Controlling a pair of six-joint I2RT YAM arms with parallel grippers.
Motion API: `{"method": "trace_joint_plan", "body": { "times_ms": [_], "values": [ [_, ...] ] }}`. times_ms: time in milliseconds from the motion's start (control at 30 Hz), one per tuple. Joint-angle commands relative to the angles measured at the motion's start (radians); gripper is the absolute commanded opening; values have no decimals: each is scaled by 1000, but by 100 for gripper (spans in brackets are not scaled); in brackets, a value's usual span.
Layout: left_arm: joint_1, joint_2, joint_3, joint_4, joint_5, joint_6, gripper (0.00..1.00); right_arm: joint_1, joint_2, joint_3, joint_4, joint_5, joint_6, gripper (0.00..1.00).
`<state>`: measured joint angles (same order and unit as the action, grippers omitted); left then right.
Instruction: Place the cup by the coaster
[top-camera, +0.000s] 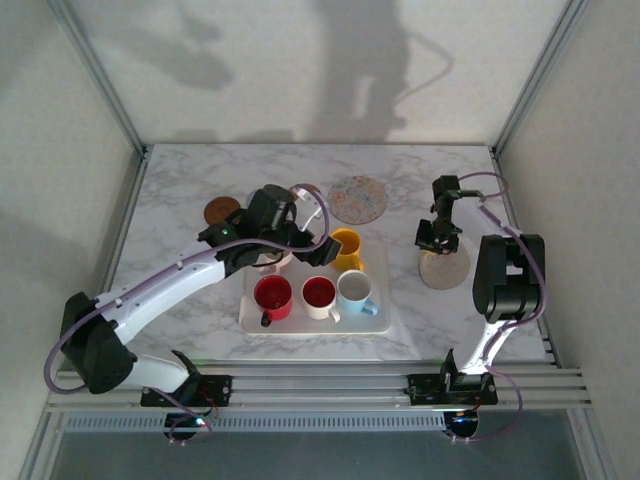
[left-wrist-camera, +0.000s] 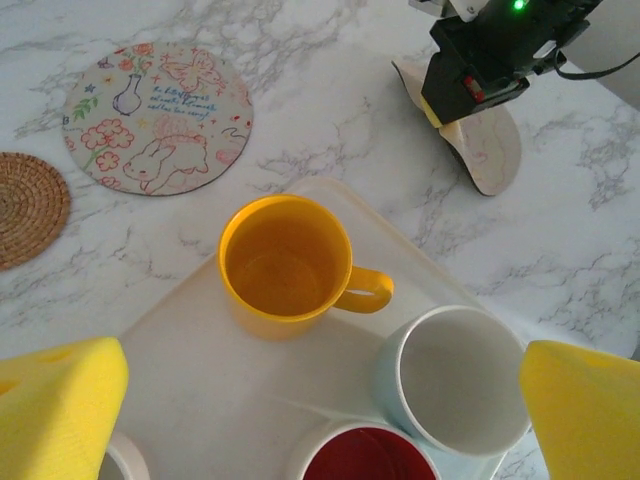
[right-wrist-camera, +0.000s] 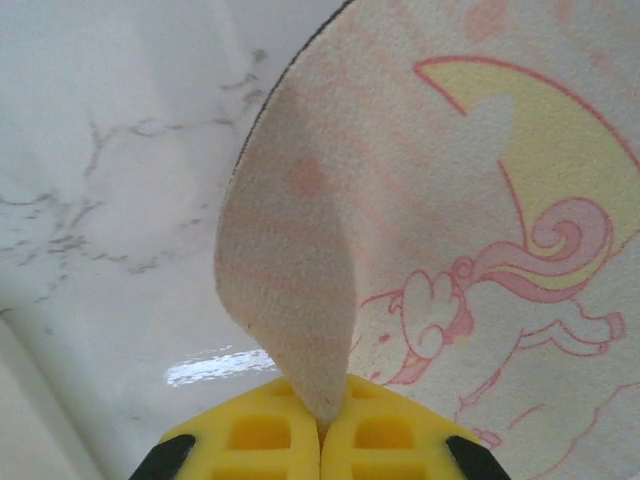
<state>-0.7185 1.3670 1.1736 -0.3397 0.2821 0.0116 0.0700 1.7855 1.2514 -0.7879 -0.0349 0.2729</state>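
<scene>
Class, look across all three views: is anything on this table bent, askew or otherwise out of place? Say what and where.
Yes: the pale moon-print coaster right of the tray is not lying flat. The right gripper is shut on its rim, which curls up off the table.

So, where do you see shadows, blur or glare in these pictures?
Top external: dim light, large soft shadows on the back wall. Left wrist: the near yellow fingers are blurred, the yellow cup is sharp. Right wrist: a white glare streak on the marble table beside the coaster.
</scene>
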Motion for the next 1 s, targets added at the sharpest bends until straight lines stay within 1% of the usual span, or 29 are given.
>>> {"method": "trace_joint_plan", "body": {
  "times_ms": [0,400,667,967],
  "values": [
    [-4,-68,-46,30,-32,-48,100,4,-24,56,-24,-34,-1,0],
    [-2,-76,-28,8,-64,-54,100,9,104,234,-36,-26,-4,0],
    [2,-31,-10,14,-69,-36,100,16,220,375,-43,-29,-5,0],
    [36,39,35,25,-38,-37,100,32,326,521,-53,-30,12,0]
  ]
}}
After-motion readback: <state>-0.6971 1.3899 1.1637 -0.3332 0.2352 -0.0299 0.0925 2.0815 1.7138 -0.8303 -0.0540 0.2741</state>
